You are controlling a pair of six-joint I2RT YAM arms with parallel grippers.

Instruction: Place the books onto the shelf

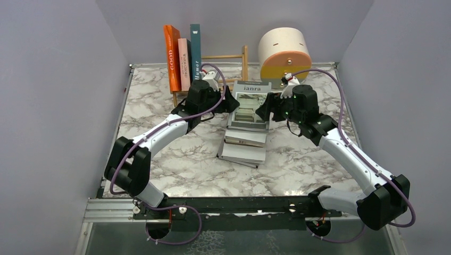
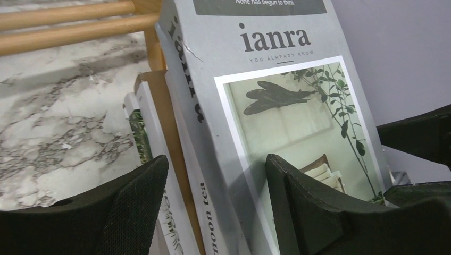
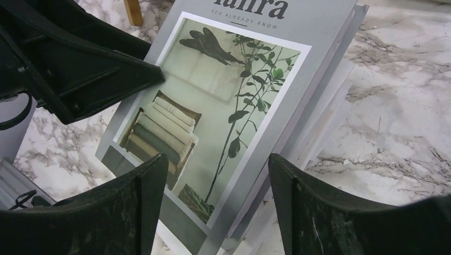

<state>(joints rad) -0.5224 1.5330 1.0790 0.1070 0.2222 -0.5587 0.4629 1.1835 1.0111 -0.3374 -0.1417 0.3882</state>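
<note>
The marble worktop [image 1: 159, 111] fills the middle of the frame. At its centre lies the stack of books [image 1: 243, 151], topped by a grey book [image 1: 250, 103] reading "ianra" and "YOU ALREADY KNOW". At upper centre the shelf [image 1: 228, 57] holds, upright, an orange book [image 1: 171, 58] marked "GOOD", a pink book [image 1: 184, 61] and a teal book [image 1: 195, 48] marked "Humor". The left pincer [image 2: 215, 164] and right pincer [image 3: 215, 162] stand spread astride the grey book's opposite edges.

Soft, even overhead light, faint shadows, sharp focus.
</note>
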